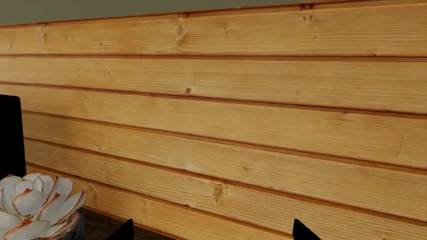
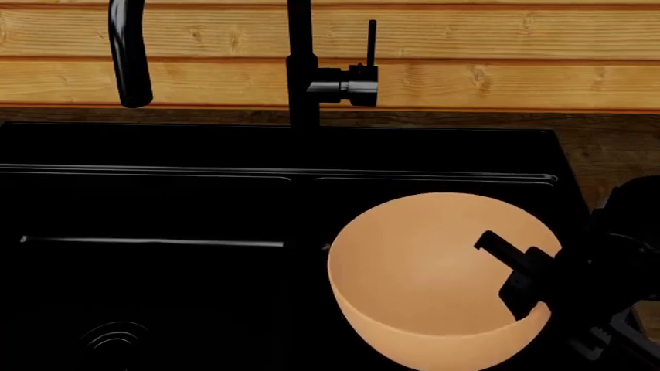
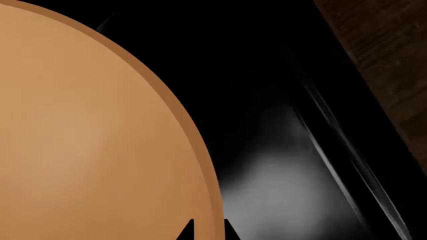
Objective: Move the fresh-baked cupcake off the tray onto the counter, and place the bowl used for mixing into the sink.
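Bowl [image 2: 433,278] big, round, smooth, peach-tan. Looks hard, light, slippery; thin rim best spot to hold. Hangs over right basin of sink [image 2: 154,209], tipped toward faucet [image 2: 301,69].

Right claw [image 2: 521,270] clamped on bowl rim, one finger inside, one outside. Left claw [image 1: 210,232] apart, holding nothing, facing plank wall [image 1: 233,100] beside white flower plant [image 1: 33,205].

Faucet well behind bowl, not in way. Table [image 2: 608,154] right of sink. Cupcake, tray not seen.

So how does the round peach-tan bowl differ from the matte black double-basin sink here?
The round peach-tan bowl is pale, smooth and curved; the matte black double-basin sink is dark and straight-edged. The bowl is far smaller and sits within the sink's outline, tilted, its rim between the right gripper's fingers. Both are open-topped and look empty.
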{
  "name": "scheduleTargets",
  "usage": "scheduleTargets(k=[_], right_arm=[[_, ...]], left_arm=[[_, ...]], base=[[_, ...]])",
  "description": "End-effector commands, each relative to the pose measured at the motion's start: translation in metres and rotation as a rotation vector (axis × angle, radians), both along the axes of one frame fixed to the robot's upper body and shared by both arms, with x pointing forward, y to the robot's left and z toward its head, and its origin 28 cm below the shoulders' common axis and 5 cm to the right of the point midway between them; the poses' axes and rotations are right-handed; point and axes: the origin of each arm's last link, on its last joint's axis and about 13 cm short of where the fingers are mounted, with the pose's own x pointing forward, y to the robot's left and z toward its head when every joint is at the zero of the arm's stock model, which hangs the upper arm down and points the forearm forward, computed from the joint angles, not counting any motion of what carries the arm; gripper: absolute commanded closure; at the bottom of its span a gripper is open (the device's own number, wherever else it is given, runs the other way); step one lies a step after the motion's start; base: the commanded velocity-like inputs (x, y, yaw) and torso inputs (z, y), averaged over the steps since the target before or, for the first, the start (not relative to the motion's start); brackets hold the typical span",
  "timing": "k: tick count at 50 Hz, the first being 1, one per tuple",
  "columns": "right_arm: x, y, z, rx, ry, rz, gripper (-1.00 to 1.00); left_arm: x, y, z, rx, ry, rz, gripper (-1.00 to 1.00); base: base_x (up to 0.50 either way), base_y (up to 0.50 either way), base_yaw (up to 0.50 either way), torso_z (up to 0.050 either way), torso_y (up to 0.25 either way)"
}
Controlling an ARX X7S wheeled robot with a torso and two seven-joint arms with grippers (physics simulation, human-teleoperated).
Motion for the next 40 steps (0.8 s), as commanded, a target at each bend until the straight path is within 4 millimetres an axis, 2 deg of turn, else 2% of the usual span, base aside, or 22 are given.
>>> scheduleTargets(k=[1, 6, 32, 33, 40], right_arm=[[0.006, -0.005, -0.009, -0.006, 0.004, -0.05, 1.0], [0.006, -0.003, -0.015, -0.004, 0.018, -0.047, 1.0], [0.005, -0.002, -0.022, 0.003, 0.06, -0.059, 1.0], [0.005, -0.002, -0.022, 0.003, 0.061, -0.061, -1.0], [0.005, -0.003, -0.023, -0.002, 0.072, -0.078, -1.0]], left_arm=[[0.0, 0.0, 0.001, -0.014, -0.008, -0.007, -1.0], [0.0, 0.0, 0.001, -0.015, -0.009, -0.008, -1.0], [0.0, 0.001, 0.001, -0.016, -0.01, -0.007, -1.0], [0.0, 0.001, 0.001, -0.016, -0.01, -0.007, -1.0], [0.0, 0.0, 0.0, -0.016, -0.009, -0.008, -1.0]], base=[[0.0, 0.0, 0.0, 0.0, 0.0], [0.0, 0.0, 0.0, 0.0, 0.0], [0.0, 0.0, 0.0, 0.0, 0.0], [0.0, 0.0, 0.0, 0.0, 0.0], [0.0, 0.0, 0.0, 0.0, 0.0]])
